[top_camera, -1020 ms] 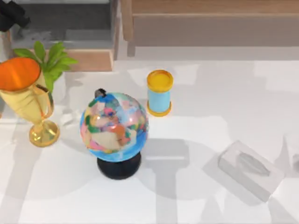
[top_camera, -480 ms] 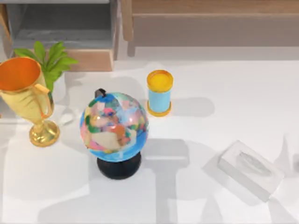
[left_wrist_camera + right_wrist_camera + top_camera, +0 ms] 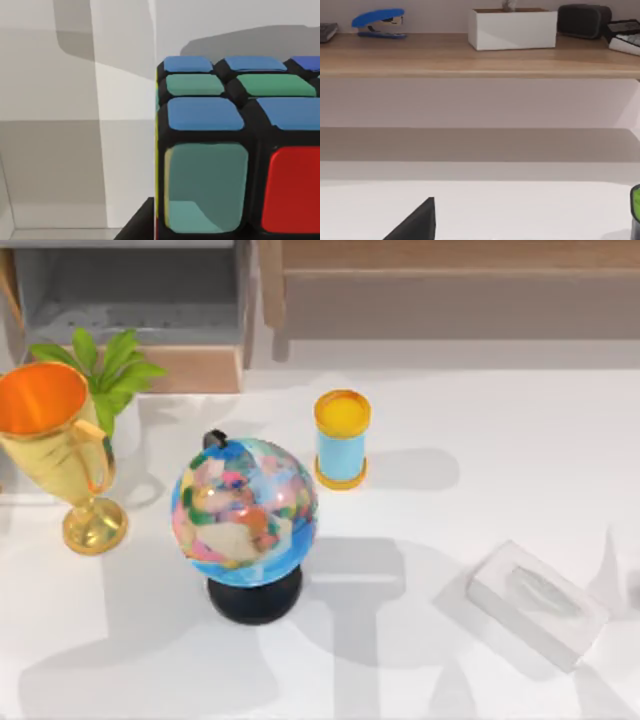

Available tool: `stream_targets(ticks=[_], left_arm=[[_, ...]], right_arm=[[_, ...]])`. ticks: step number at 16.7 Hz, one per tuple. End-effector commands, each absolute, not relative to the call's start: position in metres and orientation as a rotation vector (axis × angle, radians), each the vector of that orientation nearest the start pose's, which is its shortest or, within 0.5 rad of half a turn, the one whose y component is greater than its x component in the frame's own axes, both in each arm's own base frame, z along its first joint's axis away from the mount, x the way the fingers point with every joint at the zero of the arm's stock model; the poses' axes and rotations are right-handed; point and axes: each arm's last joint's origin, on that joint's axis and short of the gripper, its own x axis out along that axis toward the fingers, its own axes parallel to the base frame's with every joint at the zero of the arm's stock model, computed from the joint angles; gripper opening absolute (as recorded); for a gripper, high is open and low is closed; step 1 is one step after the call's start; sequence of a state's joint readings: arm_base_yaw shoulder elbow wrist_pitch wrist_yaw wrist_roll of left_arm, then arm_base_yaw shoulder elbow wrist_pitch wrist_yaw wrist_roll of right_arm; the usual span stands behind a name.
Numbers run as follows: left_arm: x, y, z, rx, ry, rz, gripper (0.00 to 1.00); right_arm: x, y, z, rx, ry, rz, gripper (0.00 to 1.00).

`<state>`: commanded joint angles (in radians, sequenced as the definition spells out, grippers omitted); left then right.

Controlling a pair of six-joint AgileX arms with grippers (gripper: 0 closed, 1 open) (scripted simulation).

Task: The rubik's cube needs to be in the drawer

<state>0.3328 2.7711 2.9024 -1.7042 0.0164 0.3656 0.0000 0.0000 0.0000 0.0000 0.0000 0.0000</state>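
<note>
The left wrist view shows the rubik's cube (image 3: 235, 150) close to the camera, blue-and-green face up, teal and red stickers facing the lens. Whether the left gripper holds it cannot be determined. In the top view, the drawer (image 3: 130, 310) stands open behind the globe (image 3: 245, 505) on the tabletop (image 3: 480, 440). The right wrist view shows a wooden ledge (image 3: 480, 60).

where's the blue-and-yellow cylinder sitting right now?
In the top view, the blue cylinder with yellow caps stands upright near the table's middle, just up-right of the multicoloured globe on a black base, below the long light-wood ledge.
</note>
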Motion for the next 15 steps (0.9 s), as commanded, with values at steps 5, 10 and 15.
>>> stream_targets(ticks=[5,10,15], left_arm=[[0.4767,0.1724,0.1885,0.009,1.571,-0.019,0.15],[0.4767,0.1724,0.1885,0.009,1.571,-0.019,0.53],[0.4767,0.1724,0.1885,0.009,1.571,-0.019,0.9]], right_arm=[[0.1057,-0.0012,0.16,0.0,0.0,0.0,1.0],[0.1057,-0.0012,0.16,0.0,0.0,0.0,1.0],[0.1057,-0.0012,0.16,0.0,0.0,0.0,1.0]])
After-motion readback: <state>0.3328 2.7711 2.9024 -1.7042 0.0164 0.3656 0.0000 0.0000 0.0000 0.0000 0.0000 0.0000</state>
